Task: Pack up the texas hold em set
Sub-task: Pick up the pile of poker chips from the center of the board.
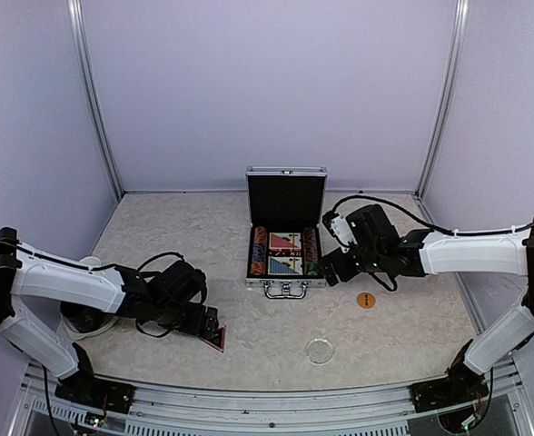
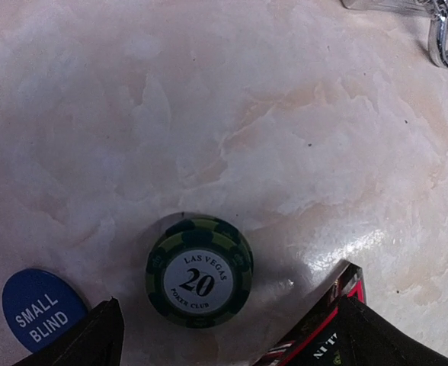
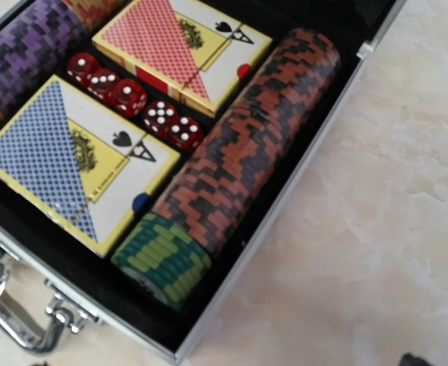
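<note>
The silver briefcase (image 1: 286, 283) of the texas hold em set stands open at the table's middle. Inside it lie a red deck (image 3: 180, 53), a blue deck (image 3: 72, 160), red dice (image 3: 132, 99) and chip rows (image 3: 247, 145). My right gripper (image 1: 332, 270) hovers open beside its right wall, holding nothing. My left gripper (image 2: 232, 347) is open low over the table. A short stack of green "20" chips (image 2: 200, 271) lies just ahead of its fingers, untouched. A blue "small blind" button (image 2: 40, 309) lies to the left. A dark red-edged marker (image 2: 319, 335) lies by the right finger.
An orange button (image 1: 366, 300) lies on the table right of the case, and a clear round plate (image 1: 320, 350) sits nearer the front. A dark cup (image 1: 84, 318) shows partly behind my left arm. The case's handle (image 2: 446, 40) lies ahead-right of my left gripper.
</note>
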You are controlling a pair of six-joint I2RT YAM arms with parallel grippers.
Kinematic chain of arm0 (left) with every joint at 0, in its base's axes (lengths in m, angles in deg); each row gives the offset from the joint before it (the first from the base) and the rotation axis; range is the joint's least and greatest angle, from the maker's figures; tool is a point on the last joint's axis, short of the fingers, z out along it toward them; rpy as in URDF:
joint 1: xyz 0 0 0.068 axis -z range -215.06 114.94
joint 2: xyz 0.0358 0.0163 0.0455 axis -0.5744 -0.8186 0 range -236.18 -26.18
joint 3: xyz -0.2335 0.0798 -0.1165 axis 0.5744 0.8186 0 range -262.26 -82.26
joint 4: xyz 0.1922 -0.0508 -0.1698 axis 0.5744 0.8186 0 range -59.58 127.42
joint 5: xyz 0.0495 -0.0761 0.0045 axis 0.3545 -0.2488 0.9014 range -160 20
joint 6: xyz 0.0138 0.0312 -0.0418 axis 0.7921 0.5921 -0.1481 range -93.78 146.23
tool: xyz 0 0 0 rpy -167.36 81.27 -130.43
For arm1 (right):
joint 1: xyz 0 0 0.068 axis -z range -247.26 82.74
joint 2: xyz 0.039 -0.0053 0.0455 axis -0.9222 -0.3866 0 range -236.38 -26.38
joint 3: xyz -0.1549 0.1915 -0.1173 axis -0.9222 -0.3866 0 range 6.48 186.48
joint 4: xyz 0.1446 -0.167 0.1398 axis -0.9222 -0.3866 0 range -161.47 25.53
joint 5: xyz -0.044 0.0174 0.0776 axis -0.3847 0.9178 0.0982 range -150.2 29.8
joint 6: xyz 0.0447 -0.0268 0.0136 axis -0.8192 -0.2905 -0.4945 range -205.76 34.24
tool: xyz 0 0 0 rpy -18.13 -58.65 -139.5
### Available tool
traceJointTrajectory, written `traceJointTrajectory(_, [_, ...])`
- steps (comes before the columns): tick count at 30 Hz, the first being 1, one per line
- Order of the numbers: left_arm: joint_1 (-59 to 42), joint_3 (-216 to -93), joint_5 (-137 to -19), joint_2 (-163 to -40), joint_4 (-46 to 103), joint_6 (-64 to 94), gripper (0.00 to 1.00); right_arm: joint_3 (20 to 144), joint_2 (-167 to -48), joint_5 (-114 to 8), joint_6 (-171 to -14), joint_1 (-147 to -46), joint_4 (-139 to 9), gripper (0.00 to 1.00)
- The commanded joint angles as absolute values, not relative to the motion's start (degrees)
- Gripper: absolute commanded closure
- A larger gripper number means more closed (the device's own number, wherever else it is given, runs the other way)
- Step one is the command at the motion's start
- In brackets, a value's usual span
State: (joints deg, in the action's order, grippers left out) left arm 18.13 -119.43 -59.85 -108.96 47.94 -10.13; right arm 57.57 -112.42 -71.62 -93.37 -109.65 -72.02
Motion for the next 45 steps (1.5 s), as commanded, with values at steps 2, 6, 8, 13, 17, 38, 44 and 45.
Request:
traceJointTrajectory(2, [17.40, -121.63, -58.01, -111.85, 46.30, -9.13, 0.06, 55.83, -110.40, -71.72, -93.95, -109.26, -70.19, 0.01])
traceJointTrajectory(6, [17.15, -122.59, -57.70, -113.66, 45.93, -8.55, 0.11, 55.55, -110.40, -72.11, -93.75, -109.25, -69.86, 0.01])
traceJointTrajectory(8, [17.01, -123.06, -57.59, -114.53, 45.89, -8.43, 0.15, 55.57, -110.44, -71.91, -93.52, -109.29, -69.74, 0.01])
traceJointTrajectory(13, [16.85, -123.84, -57.92, -116.44, 46.11, -7.95, 0.24, 55.01, -110.23, -72.55, -93.15, -109.27, -69.41, 0.01])
traceJointTrajectory(17, [16.87, -123.66, -58.65, -116.94, 46.18, -7.80, 0.28, 54.76, -110.22, -72.69, -92.92, -109.22, -69.32, 0.01])
traceJointTrajectory(38, [16.93, -120.48, -60.96, -118.07, 46.48, -8.70, 0.33, 54.47, -110.43, -72.10, -93.18, -109.09, -68.46, 0.01])
traceJointTrajectory(44, [16.95, -119.60, -61.50, -116.77, 45.99, -8.82, 0.44, 54.37, -109.71, -71.88, -93.49, -109.09, -68.60, 0.01])
traceJointTrajectory(45, [16.97, -119.39, -61.90, -116.52, 45.72, -8.92, 0.47, 54.50, -109.63, -71.63, -93.51, -109.09, -68.82, 0.01])
